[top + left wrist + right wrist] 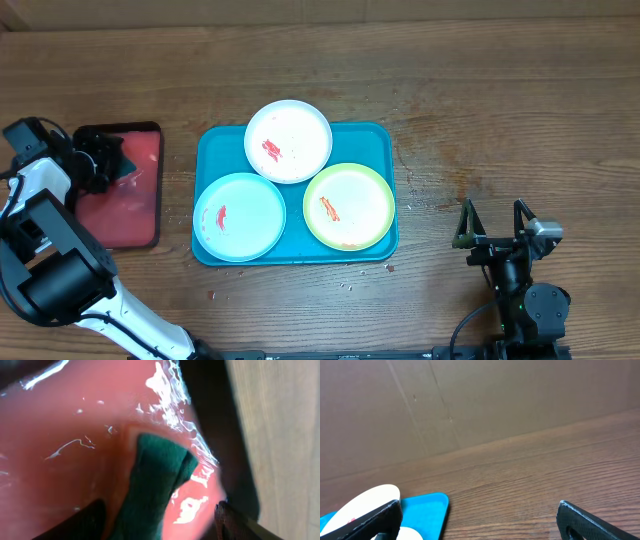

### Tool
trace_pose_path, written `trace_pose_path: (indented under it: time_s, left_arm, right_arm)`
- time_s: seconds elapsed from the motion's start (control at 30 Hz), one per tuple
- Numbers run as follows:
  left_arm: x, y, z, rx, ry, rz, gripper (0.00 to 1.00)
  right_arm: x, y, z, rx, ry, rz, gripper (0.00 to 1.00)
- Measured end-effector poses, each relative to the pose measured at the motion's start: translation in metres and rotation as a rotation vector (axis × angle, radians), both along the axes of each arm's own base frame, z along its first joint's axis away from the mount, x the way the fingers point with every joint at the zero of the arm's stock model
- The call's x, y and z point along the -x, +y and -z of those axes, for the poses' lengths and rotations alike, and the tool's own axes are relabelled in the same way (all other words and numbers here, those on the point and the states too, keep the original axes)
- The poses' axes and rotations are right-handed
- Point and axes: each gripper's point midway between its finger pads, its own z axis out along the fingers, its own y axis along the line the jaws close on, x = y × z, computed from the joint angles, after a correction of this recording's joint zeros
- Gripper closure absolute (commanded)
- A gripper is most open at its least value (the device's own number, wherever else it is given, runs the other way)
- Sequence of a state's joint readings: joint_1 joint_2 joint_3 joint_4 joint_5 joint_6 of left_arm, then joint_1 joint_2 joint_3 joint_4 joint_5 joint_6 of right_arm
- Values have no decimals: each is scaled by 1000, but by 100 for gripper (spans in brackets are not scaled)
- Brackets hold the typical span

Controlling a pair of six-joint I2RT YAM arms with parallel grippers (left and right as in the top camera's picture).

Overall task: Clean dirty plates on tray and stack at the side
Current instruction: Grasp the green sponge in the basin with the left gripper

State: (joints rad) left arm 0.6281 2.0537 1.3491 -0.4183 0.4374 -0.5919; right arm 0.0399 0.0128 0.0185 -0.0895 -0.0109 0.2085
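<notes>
Right now my left gripper [159,512] hangs spread over the green cloth [157,477] in the red tray [60,425]. Next I must pinch it. My right gripper [493,222] rests spread. Three smeared plates [288,141] sit on the blue tray [374,139].

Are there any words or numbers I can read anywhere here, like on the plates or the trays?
No words, numbers, labels or signs can be read in any view.
The white plate, light blue plate and yellow-green plate carry only red-orange smears, no print.
The teal tray, the red tray and the green cloth are plain.
</notes>
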Motion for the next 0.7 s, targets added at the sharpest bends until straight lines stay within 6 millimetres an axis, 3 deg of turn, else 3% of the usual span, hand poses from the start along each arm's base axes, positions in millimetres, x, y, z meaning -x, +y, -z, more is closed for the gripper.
trace_pose_path:
  time_s: [0.23,0.27,0.37,0.43,0.5,0.53,0.7]
  left_arm:
    - [22,-1,11,-19,119,7,33]
    - [23,-1,11,-23,127,7,36]
    - [28,0,14,-34,157,5,63]
    - [29,-2,15,-38,166,9,71]
    - [27,-4,15,-46,167,18,91]
    - [27,-5,15,-51,169,24,96]
    - [29,-6,16,-56,180,33,96]
  right_arm:
    - [0,0,0,0,0,0,0]
    - [0,0,0,0,1,0,0]
    - [0,0,0,0,0,1,0]
    - [0,0,0,0,0,0,0]
    - [0,0,0,0,1,1,0]
    - [0,0,0,0,0,0,0]
    - [0,0,0,0,0,0,0]
